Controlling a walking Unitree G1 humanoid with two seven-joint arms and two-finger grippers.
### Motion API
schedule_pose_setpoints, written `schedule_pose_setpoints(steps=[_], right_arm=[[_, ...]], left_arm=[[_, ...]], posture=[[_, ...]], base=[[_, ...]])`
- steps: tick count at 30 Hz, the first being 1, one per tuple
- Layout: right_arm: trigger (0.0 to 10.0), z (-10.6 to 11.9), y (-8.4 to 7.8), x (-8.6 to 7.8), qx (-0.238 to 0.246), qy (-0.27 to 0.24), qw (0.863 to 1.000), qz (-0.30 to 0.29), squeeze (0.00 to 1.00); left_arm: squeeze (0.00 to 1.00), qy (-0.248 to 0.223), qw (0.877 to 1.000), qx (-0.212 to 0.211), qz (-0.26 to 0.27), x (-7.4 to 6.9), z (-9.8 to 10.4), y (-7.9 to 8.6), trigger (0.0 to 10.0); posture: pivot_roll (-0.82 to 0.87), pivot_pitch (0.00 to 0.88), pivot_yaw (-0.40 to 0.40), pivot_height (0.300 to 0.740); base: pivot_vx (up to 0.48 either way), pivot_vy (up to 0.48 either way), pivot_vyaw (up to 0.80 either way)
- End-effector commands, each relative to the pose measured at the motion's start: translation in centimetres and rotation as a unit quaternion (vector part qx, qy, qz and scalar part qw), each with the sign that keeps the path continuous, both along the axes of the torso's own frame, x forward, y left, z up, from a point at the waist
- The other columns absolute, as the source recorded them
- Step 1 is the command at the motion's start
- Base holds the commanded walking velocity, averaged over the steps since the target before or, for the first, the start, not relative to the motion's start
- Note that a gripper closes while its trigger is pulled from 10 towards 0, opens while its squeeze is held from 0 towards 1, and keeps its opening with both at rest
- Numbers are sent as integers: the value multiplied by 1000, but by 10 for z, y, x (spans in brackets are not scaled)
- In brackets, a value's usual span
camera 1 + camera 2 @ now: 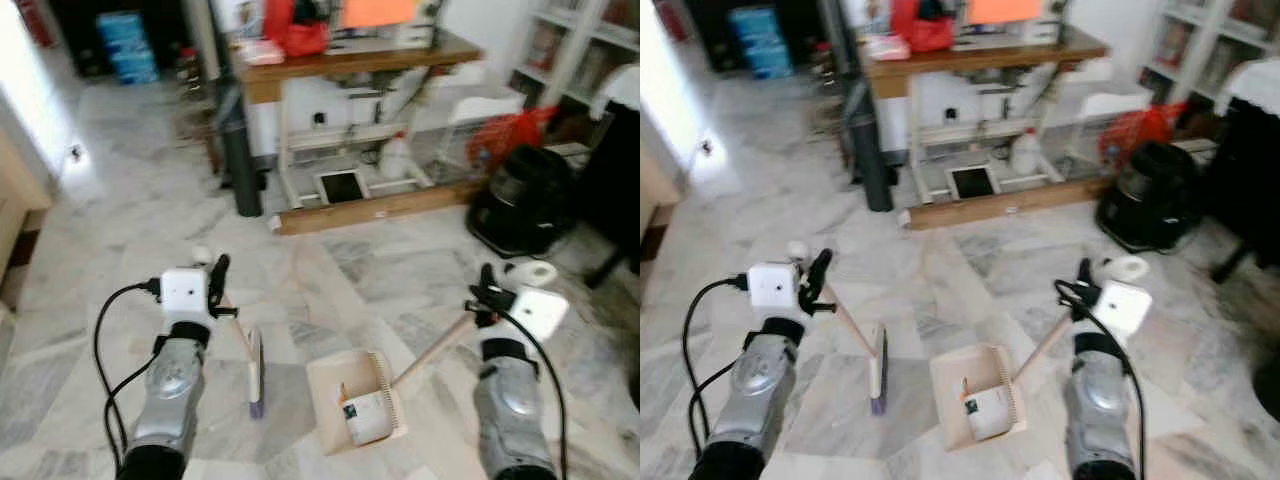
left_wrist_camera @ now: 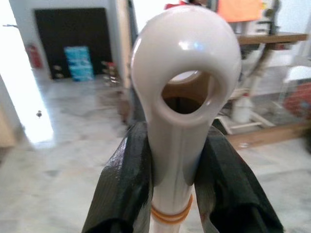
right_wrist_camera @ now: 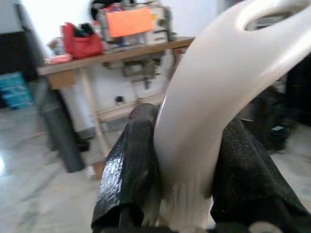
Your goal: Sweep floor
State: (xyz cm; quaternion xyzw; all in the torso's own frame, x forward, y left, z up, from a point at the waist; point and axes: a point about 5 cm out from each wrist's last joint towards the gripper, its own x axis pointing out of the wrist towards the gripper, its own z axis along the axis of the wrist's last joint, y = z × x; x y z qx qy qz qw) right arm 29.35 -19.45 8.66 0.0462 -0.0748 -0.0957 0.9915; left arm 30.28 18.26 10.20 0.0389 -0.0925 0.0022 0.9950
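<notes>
Floor: marble floor (image 1: 330, 270) spreads ahead of and beneath both our pincers; we see no clear pile of dirt on it from here.
Broom: short broom (image 1: 254, 372) hangs from our left pincer, its handle slanting down and inward to a head that sits on or just above the floor, just beside the dustpan.
Left pincer: left pincer (image 1: 216, 282) is pinching the broom's white handle near its looped end; in the left wrist view the two black fingers (image 2: 124, 189) press on either side of it.
Dustpan: beige dustpan (image 1: 352, 398) lies below and inward of our right pincer, its tray resting on the floor with a crumpled piece of paper (image 1: 366, 415) already inside.
Right pincer: right pincer (image 1: 485, 290) is clamped on the top of the dustpan's long handle, fingers tight on the white grip in the right wrist view.
Step in hand: we judge the litter is already in the dustpan and we are moving off, with tools gripped and held apart.
Next move: we think we go on moving, taking the broom and the loaded dustpan along.
Surroundings: a sewing tabletop (image 1: 350, 60) stands well ahead of both pincers.
</notes>
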Motion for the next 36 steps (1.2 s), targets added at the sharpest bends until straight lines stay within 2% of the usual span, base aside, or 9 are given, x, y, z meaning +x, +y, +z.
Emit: schedule_pose_setpoints(steps=[1, 36], right_arm=[[10000, 11, -5, 2, 9, -26, 1000, -7, 0], [10000, 10, -4, 2, 10, -21, 1000, 1, 0]], left_arm=[[0, -27, 1000, 4, -7, 4, 13, -5, 10000], [0, -20, 1000, -1, 1, 2, 11, -5, 10000]], posture=[[-104, 0, 1, 740], [-101, 0, -5, 740]], base=[[0, 0, 800], [0, 0, 800]])
